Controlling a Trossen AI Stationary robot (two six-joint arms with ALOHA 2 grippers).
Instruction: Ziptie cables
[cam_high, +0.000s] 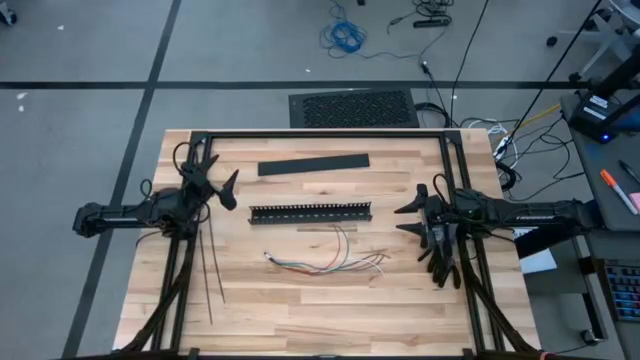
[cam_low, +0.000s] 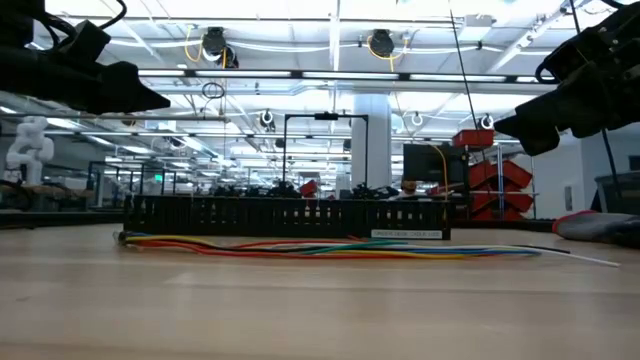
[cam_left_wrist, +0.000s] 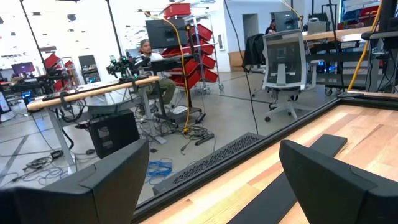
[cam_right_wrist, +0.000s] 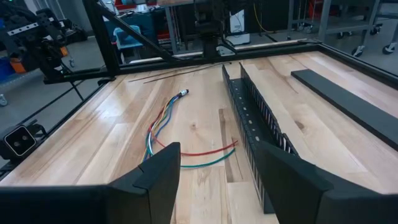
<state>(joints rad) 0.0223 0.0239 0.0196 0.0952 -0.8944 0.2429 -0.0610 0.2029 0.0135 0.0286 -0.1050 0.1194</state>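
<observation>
on the wooden table (cam_high: 300, 310) the cables (cam_high: 325, 262) lie between both open tools — left tool (cam_high: 222, 188), right tool (cam_high: 408, 219).

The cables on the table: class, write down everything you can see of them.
The cables are a loose bundle of thin wires, red, green, blue, yellow and pale, lying flat on the wooden table just in front of the black slotted duct. One end is gathered, the other splays out. Neither gripper touches them.

Both arms hover above the table's opposite sides, left gripper (cam_high: 228, 190) and right gripper (cam_high: 405, 219) fingers spread apart.
</observation>
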